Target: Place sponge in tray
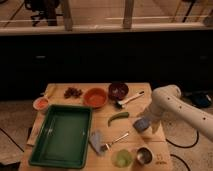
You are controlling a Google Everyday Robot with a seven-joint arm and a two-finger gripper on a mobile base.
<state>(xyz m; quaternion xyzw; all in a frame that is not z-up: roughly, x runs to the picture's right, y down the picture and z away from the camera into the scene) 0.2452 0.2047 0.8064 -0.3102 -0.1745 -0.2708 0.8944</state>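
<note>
The sponge, a small blue-grey block, is at the right side of the wooden table, just right of a green pepper. My gripper sits at the end of the white arm, which reaches in from the right, and it is right at the sponge, partly covering its right side. I cannot tell whether the sponge rests on the table or is held. The tray, large, dark green and rimmed, lies on the left half of the table with nothing in it, well to the left of the gripper.
Between sponge and tray lie a green pepper, a grey-blue cloth and a fork. An orange bowl, a dark bowl and a white-handled brush stand behind. A green cup and a metal cup stand at the front edge.
</note>
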